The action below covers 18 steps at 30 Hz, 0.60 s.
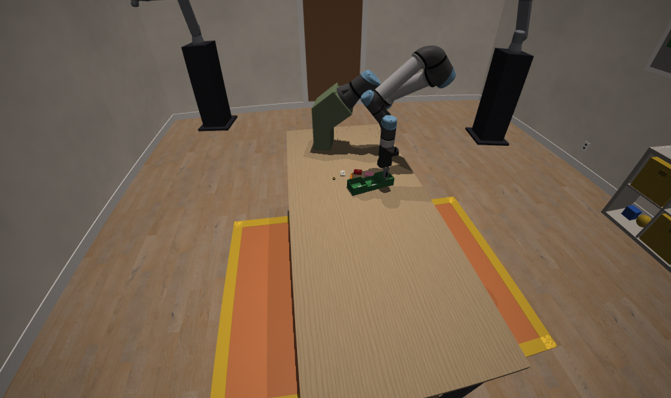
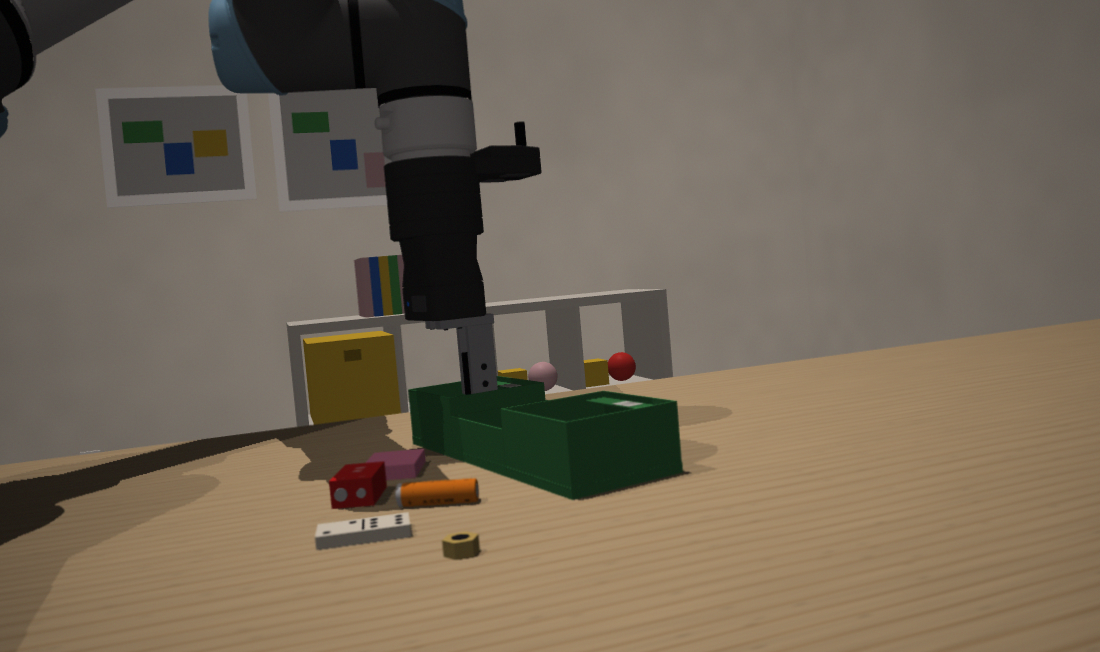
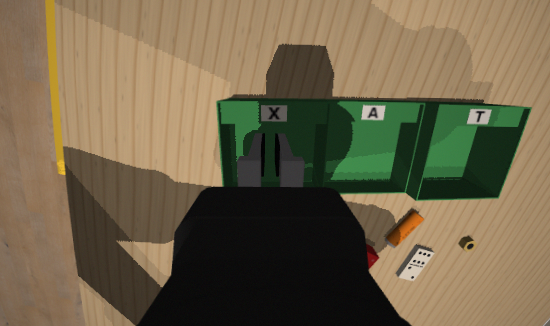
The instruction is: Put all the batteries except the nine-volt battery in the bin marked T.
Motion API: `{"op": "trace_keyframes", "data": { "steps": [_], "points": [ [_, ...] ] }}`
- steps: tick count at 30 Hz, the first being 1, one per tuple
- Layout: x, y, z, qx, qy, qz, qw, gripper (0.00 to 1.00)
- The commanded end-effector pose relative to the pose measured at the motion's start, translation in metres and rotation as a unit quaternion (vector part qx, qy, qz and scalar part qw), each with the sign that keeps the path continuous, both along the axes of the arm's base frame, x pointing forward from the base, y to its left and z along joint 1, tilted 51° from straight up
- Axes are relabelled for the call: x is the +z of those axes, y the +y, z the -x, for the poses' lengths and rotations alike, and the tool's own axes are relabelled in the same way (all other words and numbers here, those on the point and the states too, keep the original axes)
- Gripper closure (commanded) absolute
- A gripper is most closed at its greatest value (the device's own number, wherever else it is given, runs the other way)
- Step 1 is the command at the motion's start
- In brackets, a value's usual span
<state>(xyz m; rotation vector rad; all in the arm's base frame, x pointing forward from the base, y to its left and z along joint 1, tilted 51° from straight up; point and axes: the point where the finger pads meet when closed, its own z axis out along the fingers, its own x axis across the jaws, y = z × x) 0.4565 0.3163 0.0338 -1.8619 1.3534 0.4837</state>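
The wooden desk [image 3: 150,57] holds a row of three green bins. On the left, the fingers hang over the bin marked X [image 3: 227,147], close together, and nothing shows between them. The bin marked T [image 3: 507,152] sits at the far right. Just below it the orange battery [image 3: 405,228] lies on its side on the desk, near the red nine-volt battery [image 3: 371,256], a domino [image 3: 415,263] and a nut [image 3: 468,243]. The orange battery looks small, light, hard and smooth, so it may roll. It is best pinched across its round middle.
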Motion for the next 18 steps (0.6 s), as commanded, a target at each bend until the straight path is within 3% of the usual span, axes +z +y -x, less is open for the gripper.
{"op": "trace_keyframes", "data": {
  "steps": [1,11,18],
  "points": [
    [0.005,-0.006,0.001,0.000,0.000,0.000,1.000,0.69],
    [0.023,-0.028,0.004,0.000,0.000,0.000,1.000,0.69],
    [0.024,-0.029,0.005,0.000,0.000,0.000,1.000,0.69]
  ]
}}
